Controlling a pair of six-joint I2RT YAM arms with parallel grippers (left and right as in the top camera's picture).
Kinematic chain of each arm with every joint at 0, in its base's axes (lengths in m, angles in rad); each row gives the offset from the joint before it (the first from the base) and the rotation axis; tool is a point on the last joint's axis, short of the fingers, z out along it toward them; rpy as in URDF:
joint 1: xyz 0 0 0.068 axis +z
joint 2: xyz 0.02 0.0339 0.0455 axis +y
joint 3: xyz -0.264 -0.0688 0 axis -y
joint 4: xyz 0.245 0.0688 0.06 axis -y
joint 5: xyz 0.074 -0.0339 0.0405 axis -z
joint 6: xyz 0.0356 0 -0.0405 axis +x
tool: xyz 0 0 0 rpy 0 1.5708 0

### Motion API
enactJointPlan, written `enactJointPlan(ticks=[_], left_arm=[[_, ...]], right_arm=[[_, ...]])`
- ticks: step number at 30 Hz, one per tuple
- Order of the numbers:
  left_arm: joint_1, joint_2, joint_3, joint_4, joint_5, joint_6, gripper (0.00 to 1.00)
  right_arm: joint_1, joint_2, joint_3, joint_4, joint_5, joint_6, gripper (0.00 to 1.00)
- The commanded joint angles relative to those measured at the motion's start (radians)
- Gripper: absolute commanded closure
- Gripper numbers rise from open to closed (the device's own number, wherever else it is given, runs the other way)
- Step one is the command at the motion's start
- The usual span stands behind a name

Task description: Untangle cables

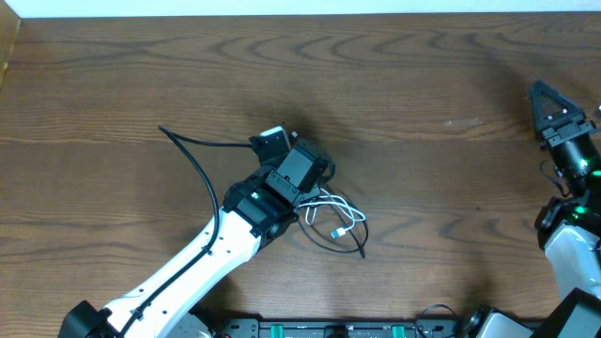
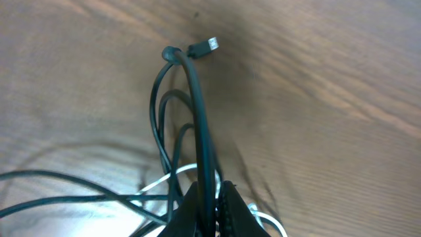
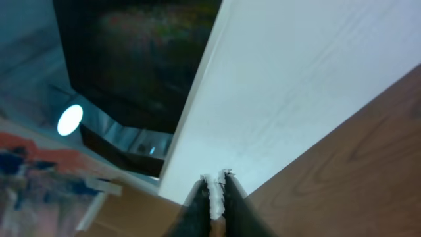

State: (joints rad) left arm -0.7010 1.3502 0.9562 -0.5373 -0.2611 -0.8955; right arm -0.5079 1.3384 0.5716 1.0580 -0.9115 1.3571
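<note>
Overhead view: left end effector (image 2: 210, 201) sits near the middle of the surface (image 1: 423, 75), clamped shut on one black cable (image 2: 197, 99). Its loops and the white cable (image 1: 360, 216) lie tangled just beside it. Nothing looks separated yet, so the untangling seems barely begun. Right end effector (image 3: 216, 181), at the right edge, is closed and empty.

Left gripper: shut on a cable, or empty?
Shut on a black cable. In the left wrist view the left gripper has its jaws pinched together on it, and the cable runs out from between them.
</note>
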Motion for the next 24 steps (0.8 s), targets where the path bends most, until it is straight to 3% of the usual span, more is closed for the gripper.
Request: enactJointPlan(ticks=[1, 4, 8, 21, 24], left_arm=[[0.004, -0.004, 0.002, 0.07, -0.02, -0.004, 0.92], [0.004, -0.004, 0.002, 0.177, -0.021, -0.006, 0.92], [0.004, -0.004, 0.003, 0.324, -0.021, 0.004, 0.92], [0.004, -0.004, 0.003, 0.397, -0.021, 0.128, 0.92], [0.004, -0.004, 0.002, 0.402, -0.021, 0.129, 0.92]], right_arm=[[0.016, -0.003, 0.009, -0.006, -0.142, 0.006, 0.71], [0.064, -0.003, 0.009, -0.049, -0.25, 0.009, 0.58], [0.177, -0.003, 0.009, -0.148, -0.369, -0.142, 0.41], [0.594, -0.003, 0.009, -0.518, -0.343, -0.148, 0.37], [0.634, -0.003, 0.009, -0.591, -0.267, -0.228, 0.34]])
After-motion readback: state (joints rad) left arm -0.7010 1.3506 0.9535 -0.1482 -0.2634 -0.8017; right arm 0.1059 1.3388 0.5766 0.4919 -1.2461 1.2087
